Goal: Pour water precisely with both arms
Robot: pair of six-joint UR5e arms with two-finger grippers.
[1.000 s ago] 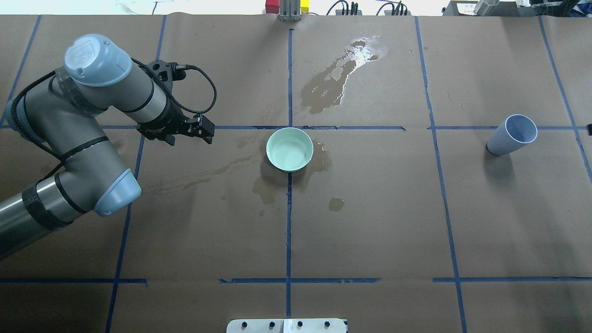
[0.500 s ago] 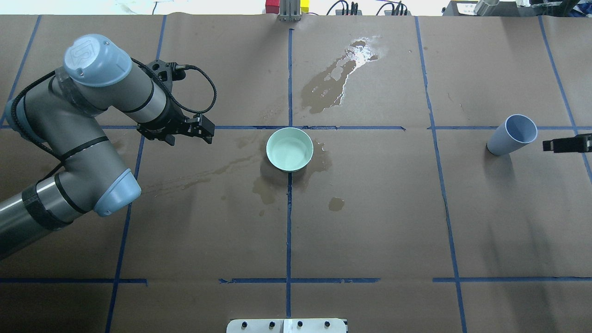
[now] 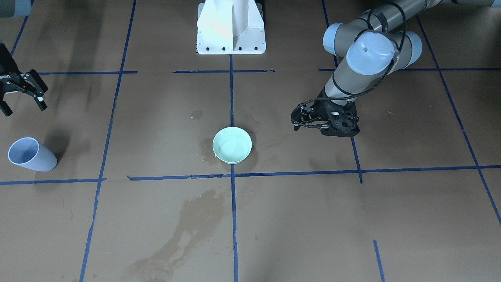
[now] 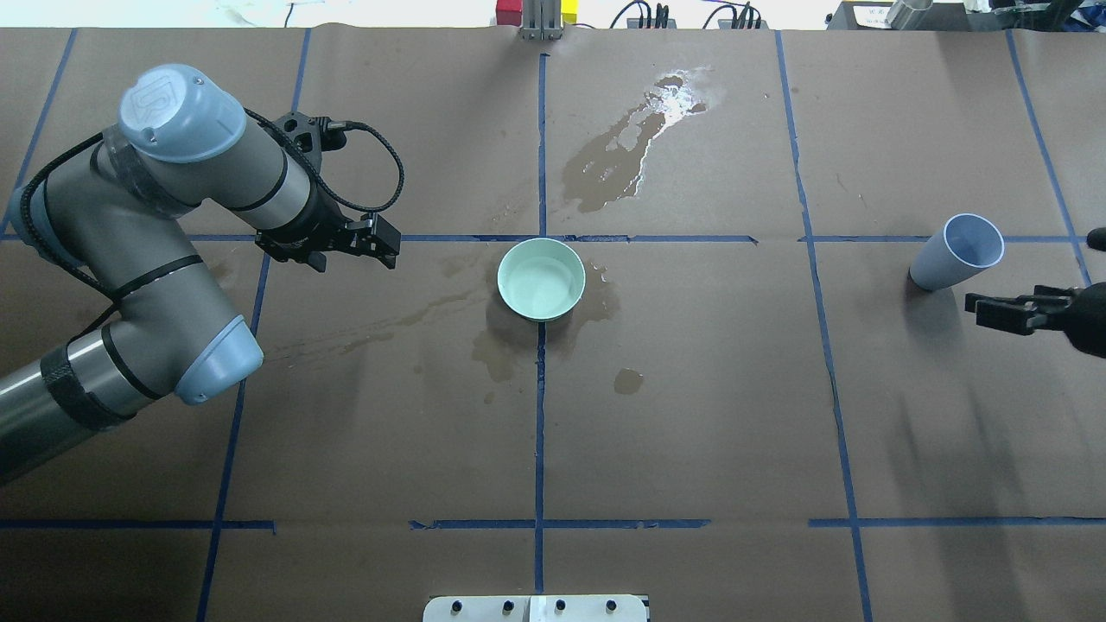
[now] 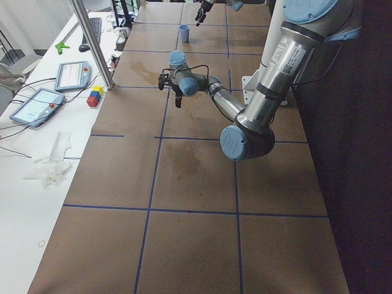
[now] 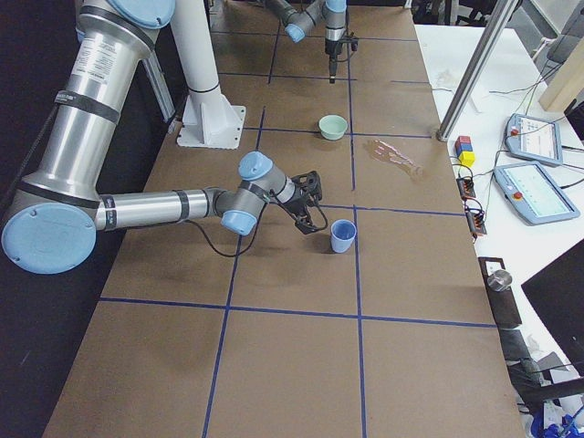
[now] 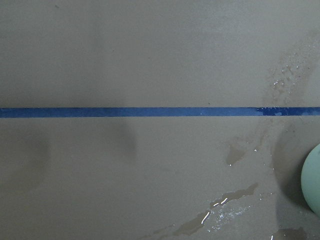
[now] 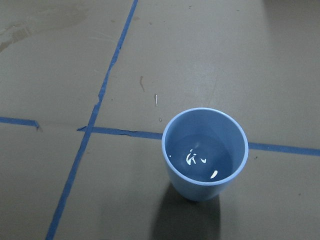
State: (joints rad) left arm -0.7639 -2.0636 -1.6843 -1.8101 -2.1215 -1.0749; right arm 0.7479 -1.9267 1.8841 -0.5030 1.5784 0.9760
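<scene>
Now our right gripper (image 3: 21,98) has its fingers spread apart and empty, near the blue cup (image 8: 205,152) but not touching it. Water (image 8: 200,160) sits in that cup. Next we must close around it, then carry it to the green bowl (image 4: 541,279). Our left gripper (image 4: 380,242) is open and empty, waiting beside the bowl.

Brown paper (image 4: 691,432) gridded with blue tape (image 4: 539,415) covers the table, beside a white bench (image 5: 37,122) carrying tablets (image 5: 73,75).
</scene>
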